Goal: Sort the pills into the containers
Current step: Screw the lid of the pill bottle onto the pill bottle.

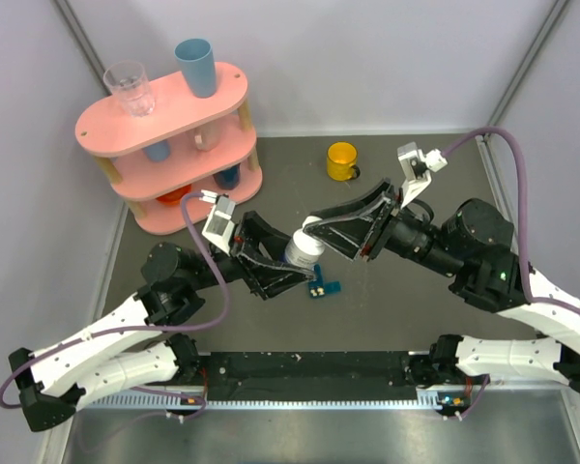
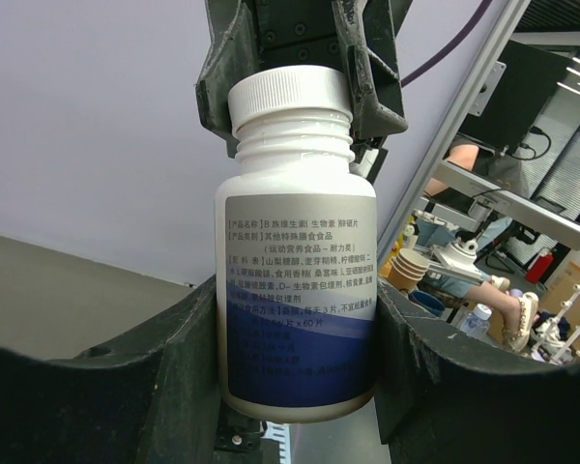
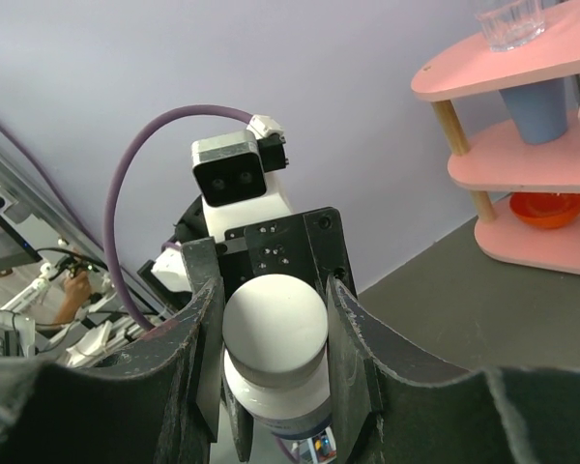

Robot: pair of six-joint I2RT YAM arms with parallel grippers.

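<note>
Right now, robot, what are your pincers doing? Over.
Left pincer shut on white plastic pill bottle. Right pincer shut on its ribbed white cap. Dark-teal plastic pill box on table, below. Nothing blocking.

Both arms stretched inward, claws meeting nose to nose, left gripper (image 2: pixel 297 382) clamped across the body of a white bottle (image 2: pixel 295 184), right gripper (image 3: pixel 275 338) closed around its cap (image 2: pixel 290 97), opposite the left claw.
</note>
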